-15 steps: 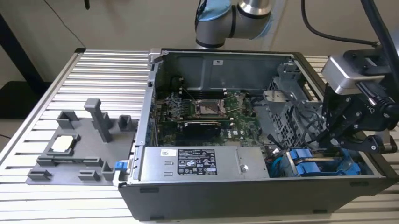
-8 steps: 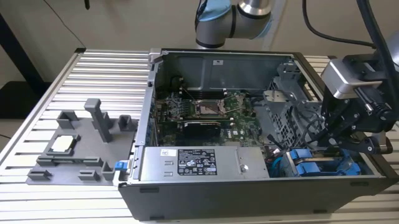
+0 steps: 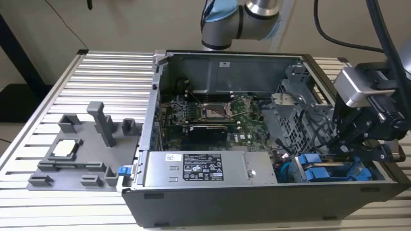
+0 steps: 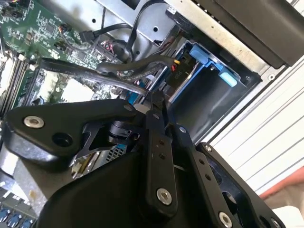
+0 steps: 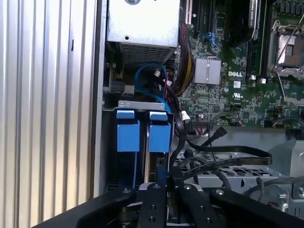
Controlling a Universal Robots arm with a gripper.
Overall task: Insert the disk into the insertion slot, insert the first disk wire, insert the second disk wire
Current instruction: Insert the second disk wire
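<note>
Sitting open on the ribbed metal table [image 3: 38, 125], the computer case [image 3: 257, 211] holds a green motherboard [image 3: 212, 118], a grey power-supply box [image 3: 205, 168] and the drive cage. Two blue carriers stand side by side in the cage; the disk [image 5: 159, 137] is seated in the insertion slot [image 5: 142, 105], next to its neighbour [image 5: 128, 135]. A grey fixture block [image 3: 83, 154] lies on the table toward the exterior view's left. Gripper [image 4: 154, 102] is down inside the case just beside the disk's rear end, fingers pinched together among black cables [image 5: 223, 152]; whether they grasp a cable I cannot tell.
</note>
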